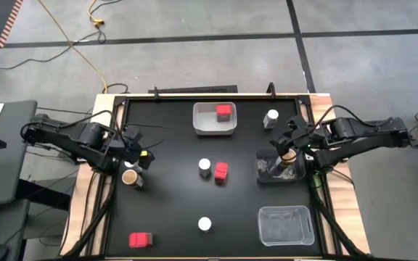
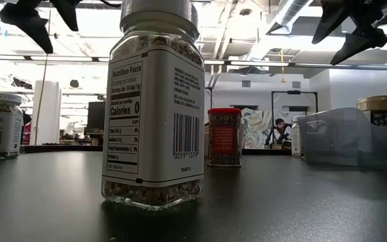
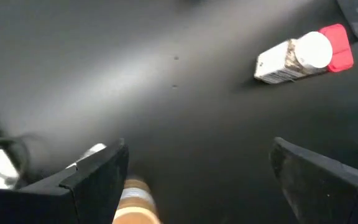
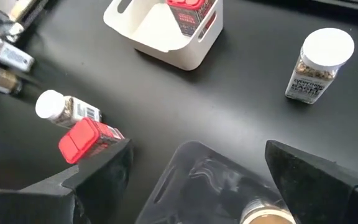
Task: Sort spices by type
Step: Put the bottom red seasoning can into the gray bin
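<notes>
My left gripper hovers open at the table's left, above a brown-lidded jar that stands on the table. My right gripper hovers open at the right, over a clear bin that holds another brown-lidded jar. A white bin at the far middle holds a red box. A white-lidded jar and a red box stand mid-table. More white-lidded jars stand far right and near middle. Another red box lies near left.
A second clear bin sits at the near right corner. In the low view the near white-lidded jar fills the foreground, and a person shows far off in the room behind. Cables run along the table's left and right sides.
</notes>
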`<action>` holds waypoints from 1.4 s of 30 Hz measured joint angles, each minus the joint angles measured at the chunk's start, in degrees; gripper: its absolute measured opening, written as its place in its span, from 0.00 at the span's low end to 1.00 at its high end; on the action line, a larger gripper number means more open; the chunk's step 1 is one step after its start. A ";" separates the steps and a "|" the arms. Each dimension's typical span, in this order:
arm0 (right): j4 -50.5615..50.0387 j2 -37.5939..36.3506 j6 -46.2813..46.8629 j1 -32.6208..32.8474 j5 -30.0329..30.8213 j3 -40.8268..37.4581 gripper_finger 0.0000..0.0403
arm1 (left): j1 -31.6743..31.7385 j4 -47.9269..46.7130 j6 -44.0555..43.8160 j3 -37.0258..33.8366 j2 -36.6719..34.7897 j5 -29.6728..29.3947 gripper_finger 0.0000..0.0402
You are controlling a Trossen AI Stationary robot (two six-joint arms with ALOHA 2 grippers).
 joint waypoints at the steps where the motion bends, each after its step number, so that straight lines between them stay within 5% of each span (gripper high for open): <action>1: 0.01 -0.01 -0.55 0.00 -0.01 0.00 0.97 | -0.27 0.90 -0.09 0.00 0.84 0.03 0.92; 15: 0.00 -0.09 -7.80 0.11 -0.20 0.00 0.97 | -5.09 16.89 -7.26 0.53 13.23 0.23 0.90; 27: 0.03 -0.07 -11.80 0.11 -0.28 0.00 0.97 | -9.20 10.37 -7.45 17.51 27.27 -1.45 0.89; 31: 0.03 -0.07 -12.34 0.11 -0.28 0.00 0.97 | -10.27 9.05 -2.38 21.78 30.40 -1.00 0.89; 42: 0.04 -0.07 -12.28 0.22 -0.31 0.00 0.97 | -21.11 9.20 22.92 26.62 37.50 13.32 0.89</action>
